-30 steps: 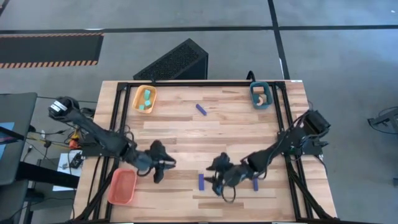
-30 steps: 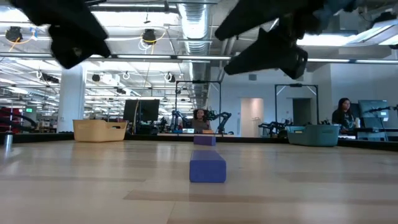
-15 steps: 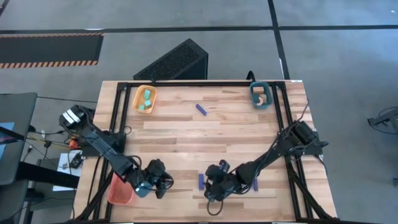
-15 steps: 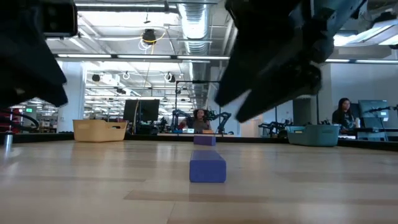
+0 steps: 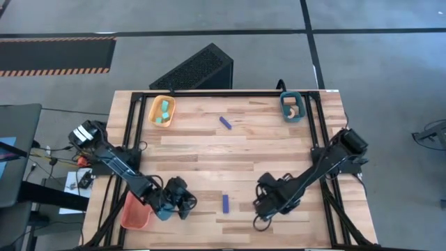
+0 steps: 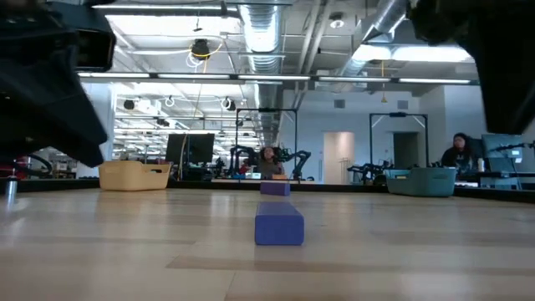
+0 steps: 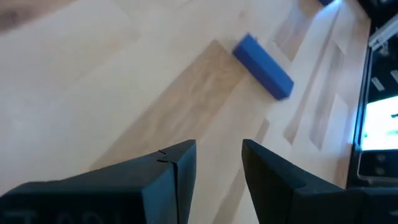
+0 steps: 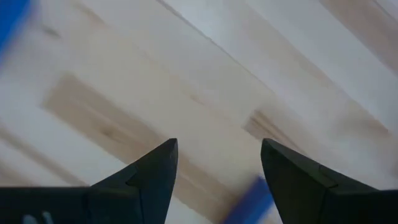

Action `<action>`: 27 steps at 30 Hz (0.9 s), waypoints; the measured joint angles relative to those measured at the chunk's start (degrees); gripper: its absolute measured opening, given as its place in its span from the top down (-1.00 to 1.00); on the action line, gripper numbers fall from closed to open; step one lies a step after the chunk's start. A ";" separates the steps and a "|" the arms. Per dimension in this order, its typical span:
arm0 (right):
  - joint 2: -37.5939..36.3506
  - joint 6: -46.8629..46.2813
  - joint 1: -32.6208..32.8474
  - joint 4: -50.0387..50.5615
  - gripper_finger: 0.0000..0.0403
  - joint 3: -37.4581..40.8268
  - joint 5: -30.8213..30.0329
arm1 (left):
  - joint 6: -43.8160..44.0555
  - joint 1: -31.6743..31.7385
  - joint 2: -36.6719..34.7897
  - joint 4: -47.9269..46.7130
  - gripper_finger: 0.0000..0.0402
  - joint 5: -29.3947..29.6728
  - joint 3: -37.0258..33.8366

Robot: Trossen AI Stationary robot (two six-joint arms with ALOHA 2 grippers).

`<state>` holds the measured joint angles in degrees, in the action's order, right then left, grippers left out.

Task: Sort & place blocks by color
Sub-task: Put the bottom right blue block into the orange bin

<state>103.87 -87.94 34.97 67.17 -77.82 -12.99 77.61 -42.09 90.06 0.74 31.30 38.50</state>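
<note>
The right gripper (image 5: 263, 203) has slid rightward off the lower-centre blue bar (image 5: 225, 203), fingers spread and empty. The left gripper (image 5: 187, 204), lower left, moved downward, fingers apart with nothing between. Another bar (image 5: 224, 122) lies upper centre. The yellow tray (image 5: 152, 109) holds cyan blocks (image 5: 163, 114); the teal tray (image 5: 284, 99), tan pieces (image 5: 295, 111).

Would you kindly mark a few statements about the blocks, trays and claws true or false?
1. The cyan blocks lie in the yellow-orange tray. True.
2. The left claw grips a blue block. False: it is open and empty above bare wood.
3. A blue block lies on the table between the two claws. True.
4. The teal tray holds blue blocks. False: it holds a tan piece.
5. The right claw is open. True.
</note>
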 joint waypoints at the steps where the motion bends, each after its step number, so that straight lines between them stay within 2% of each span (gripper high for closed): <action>1: 0.28 -0.93 0.08 1.05 -0.27 0.00 1.49 | -0.25 0.46 0.00 0.14 0.43 -0.03 0.00; 12: 0.01 -17.84 6.53 -3.92 -0.27 8.50 11.58 | -3.30 2.41 -0.02 0.18 0.43 -6.44 0.00; 17: -0.06 -22.28 9.12 -9.65 -0.27 12.15 16.37 | -5.46 2.63 -0.04 0.19 0.43 -6.66 0.00; 22: -0.04 -27.87 10.84 -16.92 -0.27 16.31 16.76 | -7.72 4.34 -0.04 0.28 0.43 -7.38 0.00; 27: -0.44 -29.01 11.18 -22.97 -0.26 19.43 16.56 | -10.06 6.25 -0.06 0.30 0.43 -10.60 0.00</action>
<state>103.43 -116.95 46.15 44.19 -58.39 3.57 67.55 -35.84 90.00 1.04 20.70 38.50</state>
